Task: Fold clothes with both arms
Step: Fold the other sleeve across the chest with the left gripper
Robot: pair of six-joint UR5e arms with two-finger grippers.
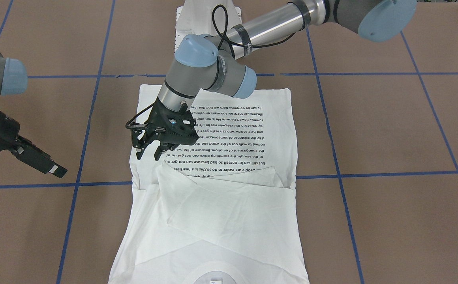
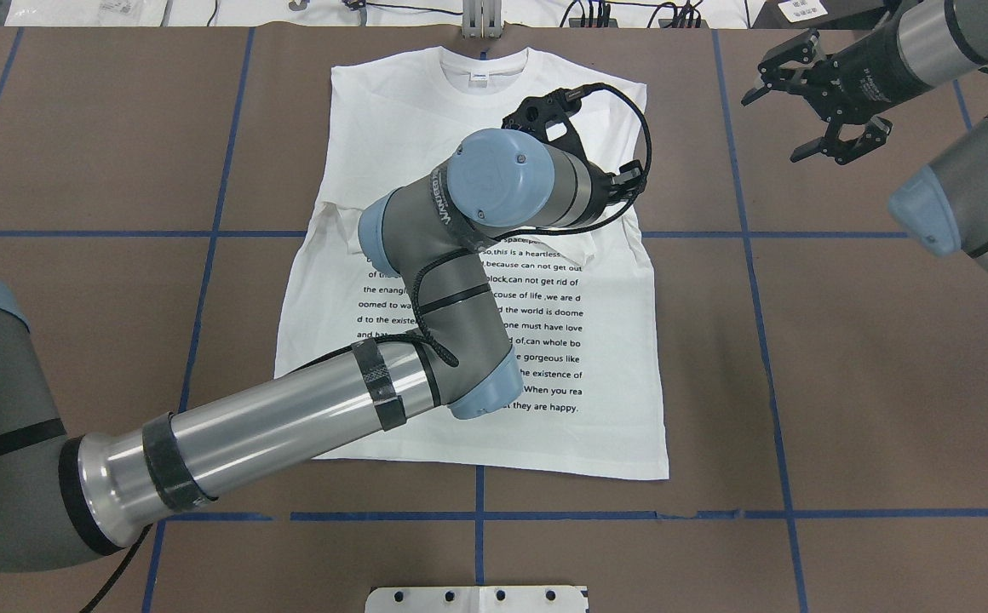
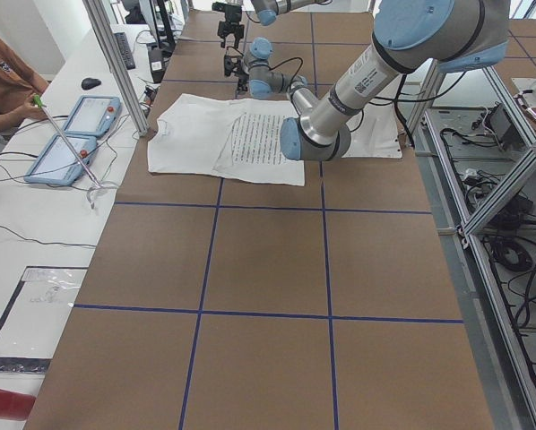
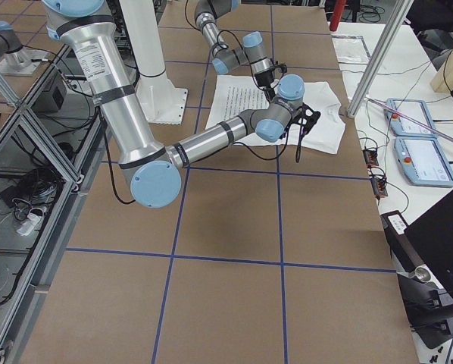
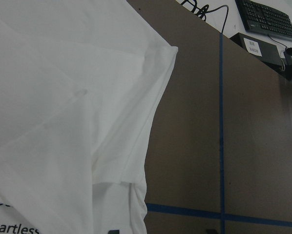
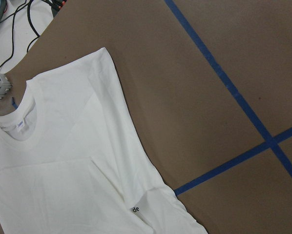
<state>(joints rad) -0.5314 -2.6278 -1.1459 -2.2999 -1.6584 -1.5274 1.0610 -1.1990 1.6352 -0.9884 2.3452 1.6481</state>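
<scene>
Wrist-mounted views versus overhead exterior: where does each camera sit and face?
Overhead exterior: behind the robot, facing forward and down; left arm over the shirt, right end effector off it.
Left wrist-mounted: faces the shirt's edge; no arm clearly shows.
Right wrist-mounted: faces the collar; no arm shows.
Shared: the shirt lies in all three.

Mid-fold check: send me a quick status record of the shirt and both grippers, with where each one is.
shirt: shirt flat on the table, printed side up
sleeves: sleeves folded in across the chest
left gripper: left gripper open, empty, above the shirt's edge on the robot's right side, near the sleeve fold
right gripper: right gripper open, empty, off the shirt, out to the side of its collar end
cloth held: none
</scene>
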